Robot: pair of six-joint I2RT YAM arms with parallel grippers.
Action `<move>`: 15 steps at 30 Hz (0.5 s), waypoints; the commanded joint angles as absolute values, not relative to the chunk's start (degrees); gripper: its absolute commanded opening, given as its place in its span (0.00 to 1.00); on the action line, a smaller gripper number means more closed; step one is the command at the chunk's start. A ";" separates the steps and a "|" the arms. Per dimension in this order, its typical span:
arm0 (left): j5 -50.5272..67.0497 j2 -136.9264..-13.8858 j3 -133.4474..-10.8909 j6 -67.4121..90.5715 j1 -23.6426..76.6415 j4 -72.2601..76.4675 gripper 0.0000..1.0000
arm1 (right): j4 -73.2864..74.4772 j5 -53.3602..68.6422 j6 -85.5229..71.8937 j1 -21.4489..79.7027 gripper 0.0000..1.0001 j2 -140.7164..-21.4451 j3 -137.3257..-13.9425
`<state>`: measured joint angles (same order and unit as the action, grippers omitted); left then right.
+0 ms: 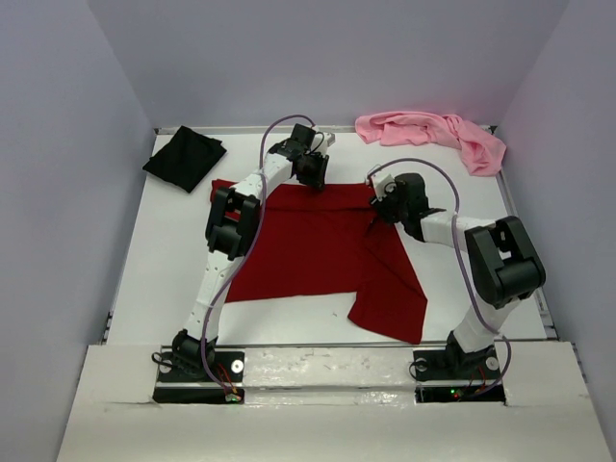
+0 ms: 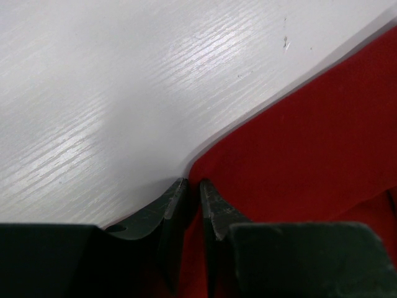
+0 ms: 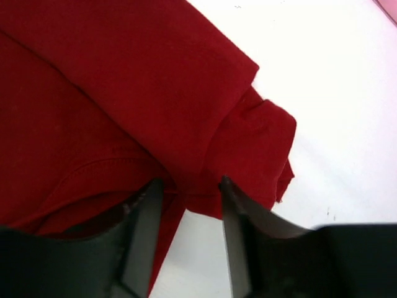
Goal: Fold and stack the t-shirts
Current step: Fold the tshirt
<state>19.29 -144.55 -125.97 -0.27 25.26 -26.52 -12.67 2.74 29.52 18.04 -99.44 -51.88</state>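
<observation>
The dark red t-shirt (image 1: 298,245) lies spread in the middle of the white table (image 1: 164,269), its right part folded down to the front. My left gripper (image 1: 310,169) is at its far edge, and in the left wrist view the gripper (image 2: 192,186) is shut on the red cloth (image 2: 310,155). My right gripper (image 1: 382,204) is at the shirt's far right corner. In the right wrist view the gripper (image 3: 189,186) is open, its tips on either side of a bunched fold of the red cloth (image 3: 124,81). The black t-shirt (image 1: 185,158) lies folded at the far left. The pink t-shirt (image 1: 433,133) lies crumpled at the far right.
Lavender walls (image 1: 58,192) enclose the table on the left, back and right. A low rim (image 1: 117,289) runs along the table's sides. Both arm bases (image 1: 197,366) stand at the near edge.
</observation>
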 commanded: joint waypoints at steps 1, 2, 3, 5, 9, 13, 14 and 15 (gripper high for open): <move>17.93 -144.58 -124.54 -1.23 24.70 -31.99 0.29 | -13.62 1.93 29.27 18.46 0.45 -100.72 -55.19; 17.93 -144.67 -124.63 -1.14 24.70 -31.99 0.29 | -13.62 2.02 29.18 18.46 0.38 -101.24 -55.98; 17.93 -144.67 -124.72 -1.14 24.70 -31.99 0.29 | -13.10 1.93 29.09 18.46 0.23 -101.69 -56.51; 17.93 -144.76 -124.72 -1.23 24.70 -32.17 0.29 | -11.87 2.02 28.65 18.46 0.05 -102.56 -58.70; 17.84 -144.67 -124.54 -1.14 24.70 -32.17 0.29 | -7.57 3.77 26.55 18.46 0.00 -103.71 -62.22; 17.84 -144.58 -124.19 -1.06 24.70 -31.82 0.29 | 6.79 10.78 21.55 18.46 0.00 -103.01 -70.03; 17.93 -144.67 -124.28 -1.14 24.70 -31.82 0.29 | 9.55 11.77 20.23 18.46 0.00 -103.09 -72.22; 17.93 -144.75 -124.36 -1.14 24.70 -31.90 0.29 | 15.93 13.00 17.43 18.46 0.00 -103.27 -77.38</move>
